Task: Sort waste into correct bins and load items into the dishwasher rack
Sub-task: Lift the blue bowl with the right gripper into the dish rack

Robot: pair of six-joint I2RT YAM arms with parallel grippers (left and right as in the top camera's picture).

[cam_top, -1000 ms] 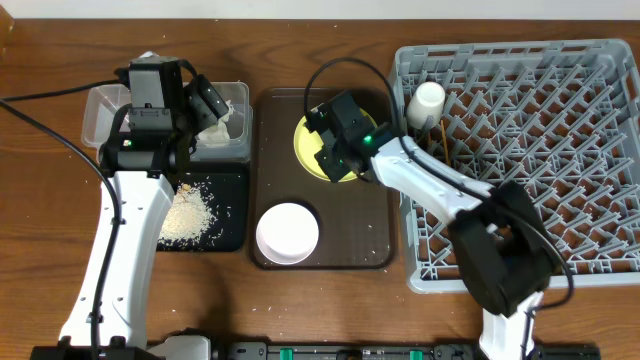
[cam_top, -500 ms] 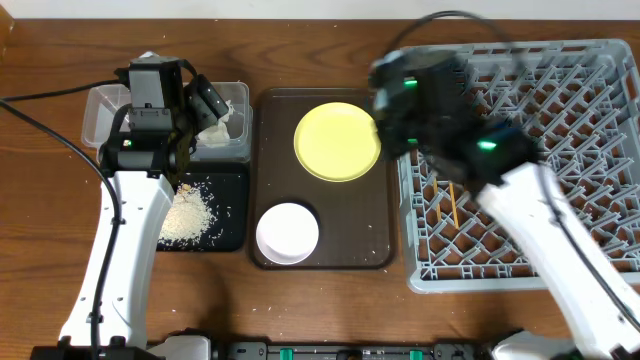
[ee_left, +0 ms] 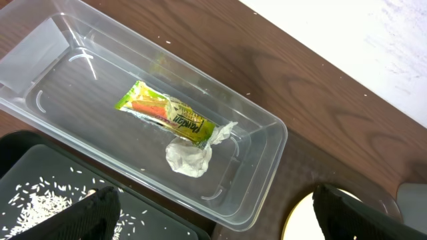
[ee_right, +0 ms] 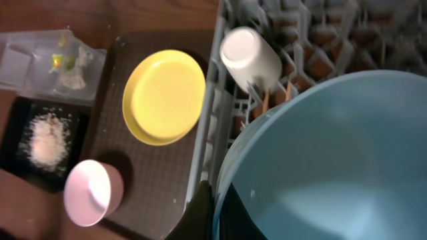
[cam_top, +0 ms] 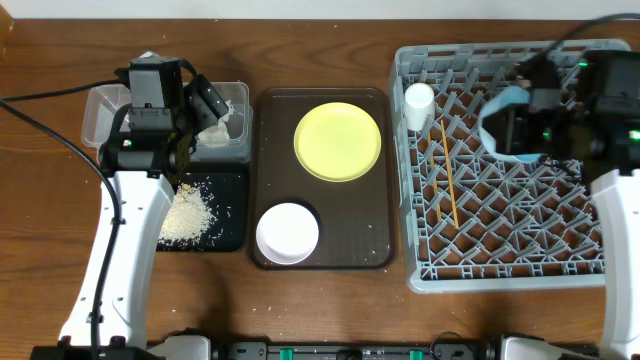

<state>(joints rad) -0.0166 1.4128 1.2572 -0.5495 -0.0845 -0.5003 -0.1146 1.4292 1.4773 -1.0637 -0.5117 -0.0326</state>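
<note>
Over pegged grey lattice rack (cam_top: 530, 222), smooth round light-blue bowl (ee_right: 333, 157)

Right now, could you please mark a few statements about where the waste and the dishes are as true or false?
1. The snack wrapper and the tissue lie in the clear tub. True.
2. The right jaws hold the light blue bowl over the dishwasher rack. True.
3. The yellow plate sits in the dishwasher rack. False: it is on the brown tray.
4. The rice crumbs are in the clear tub. False: they lie in the black tray.
5. The white cup is in the dishwasher rack. True.
</note>
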